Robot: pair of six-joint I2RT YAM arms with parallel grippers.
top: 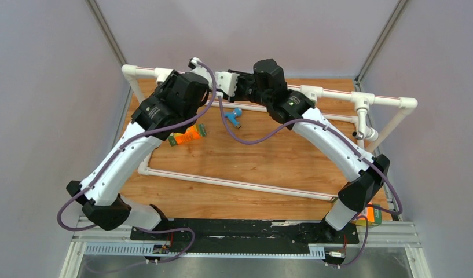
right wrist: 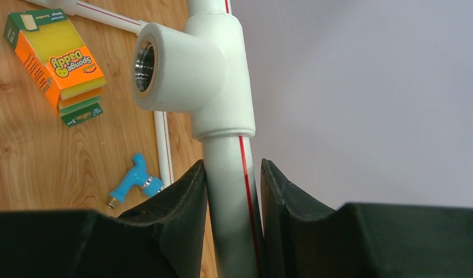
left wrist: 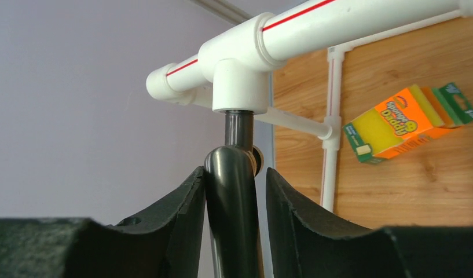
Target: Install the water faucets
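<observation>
The dark-brown tube faucet (left wrist: 234, 197) stands between the fingers of my left gripper (left wrist: 235, 185), its threaded end in a white tee socket (left wrist: 239, 81) of the pipe frame. The left finger touches the tube; a thin gap shows at the right finger. My right gripper (right wrist: 233, 174) is shut on the white top pipe (right wrist: 231, 174) just below an empty threaded tee socket (right wrist: 146, 66). From above, both grippers (top: 221, 82) (top: 242, 87) meet at the back rail. A blue faucet (top: 234, 116) lies on the board, also in the right wrist view (right wrist: 132, 182).
An orange sponge box (top: 187, 136) lies on the wooden board left of the blue faucet. A white-chrome faucet (top: 366, 132) hangs from the pipe frame (top: 338, 94) at the right. A low white pipe (top: 239, 184) crosses the board's front. A second orange box (top: 373, 215) sits by the right arm's base.
</observation>
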